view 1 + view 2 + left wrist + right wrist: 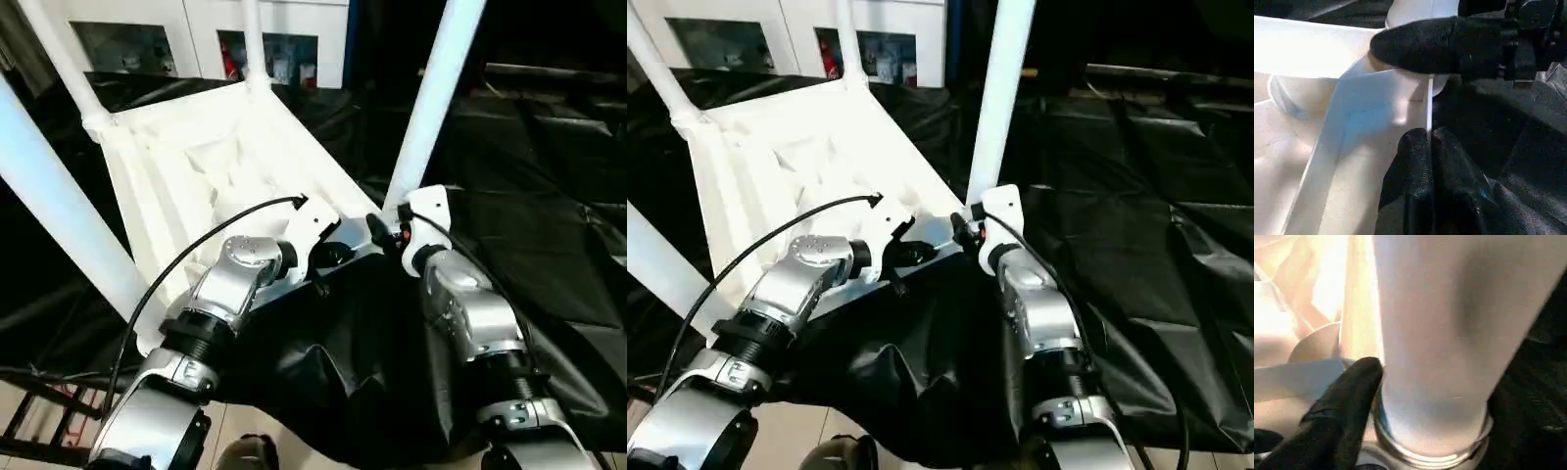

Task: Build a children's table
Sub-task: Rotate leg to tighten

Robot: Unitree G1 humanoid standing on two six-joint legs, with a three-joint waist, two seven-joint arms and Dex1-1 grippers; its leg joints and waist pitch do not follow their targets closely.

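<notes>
Left claw [1427, 147] pinching our upturned tabletop's [196, 166] thin rim, right claw [384, 233] pressing at the near leg's [431, 108] base, grip unclear to us, tabletop lying on black-draped surface [549, 196].

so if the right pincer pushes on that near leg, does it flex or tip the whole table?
Probably stiff: the leg is a thick tube seated in its socket. The upturned tabletop looks like light ribbed plastic, lying flat on the draped table, so it may pivot; the left pincer clamps its rim.
</notes>
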